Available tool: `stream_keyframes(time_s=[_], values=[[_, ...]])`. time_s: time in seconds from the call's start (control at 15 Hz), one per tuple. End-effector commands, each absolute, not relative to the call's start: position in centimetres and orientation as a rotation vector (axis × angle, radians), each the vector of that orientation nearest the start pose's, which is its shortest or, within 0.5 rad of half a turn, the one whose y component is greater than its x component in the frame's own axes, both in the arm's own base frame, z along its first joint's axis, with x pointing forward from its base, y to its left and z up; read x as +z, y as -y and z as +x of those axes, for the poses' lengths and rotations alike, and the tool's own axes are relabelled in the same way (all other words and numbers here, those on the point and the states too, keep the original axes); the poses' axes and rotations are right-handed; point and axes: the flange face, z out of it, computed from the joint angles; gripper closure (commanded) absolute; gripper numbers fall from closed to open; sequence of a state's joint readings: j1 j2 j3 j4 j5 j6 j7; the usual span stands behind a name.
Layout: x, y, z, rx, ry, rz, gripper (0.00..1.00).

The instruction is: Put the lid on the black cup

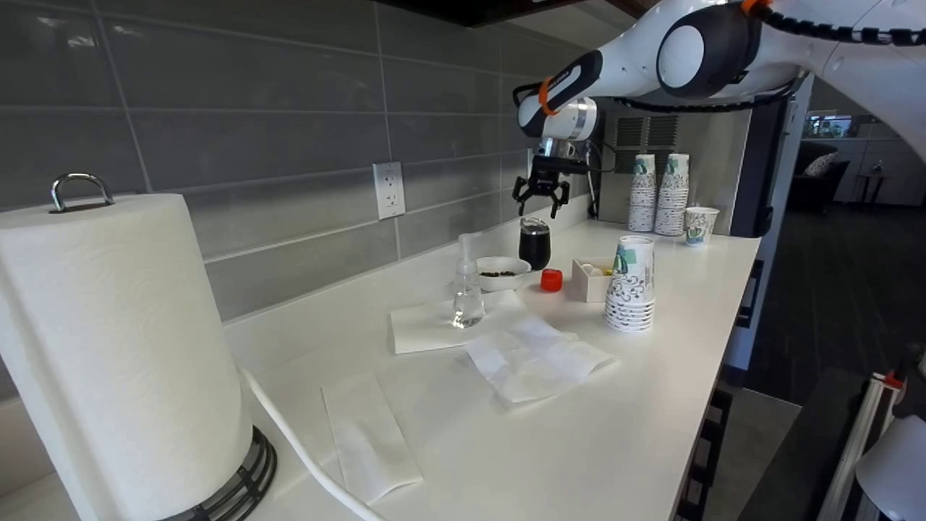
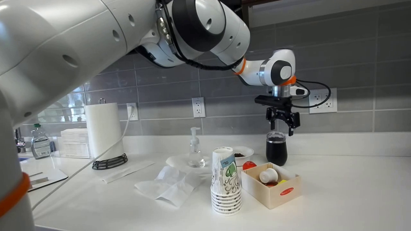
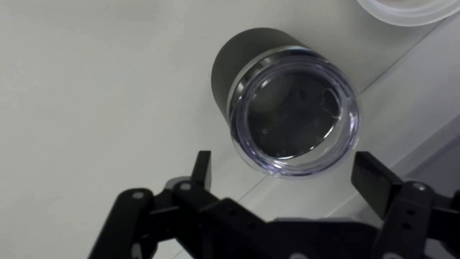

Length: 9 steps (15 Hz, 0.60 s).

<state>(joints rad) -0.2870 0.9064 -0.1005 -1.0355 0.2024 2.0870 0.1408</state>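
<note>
The black cup stands upright on the counter near the backsplash; it shows in both exterior views and in the wrist view. A clear lid sits on the cup's top, over its metallic rim; it also shows in both exterior views. I cannot tell whether it is pressed fully down. My gripper is open and empty just above the lid, also in an exterior view. In the wrist view the fingers are spread wider than the lid and do not visibly touch it.
A white bowl, a red object and a wooden box with small items stand near the cup. Stacked paper cups and a clear pump bottle stand farther off. The tiled wall runs close behind the cup.
</note>
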Motion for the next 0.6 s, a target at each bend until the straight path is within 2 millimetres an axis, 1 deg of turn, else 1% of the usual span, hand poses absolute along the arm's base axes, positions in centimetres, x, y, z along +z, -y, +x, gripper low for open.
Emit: stream_keyframes(time_s=[0.0,0.33,0.53], values=[[31.3,25.8,72.9,-0.279,-0.793,-2.938,0.0],[30.8,25.5,70.6,-0.393,-0.76,-2.949,0.0],[31.3,25.4,69.0,-0.454,-0.749,-2.942,0.0]])
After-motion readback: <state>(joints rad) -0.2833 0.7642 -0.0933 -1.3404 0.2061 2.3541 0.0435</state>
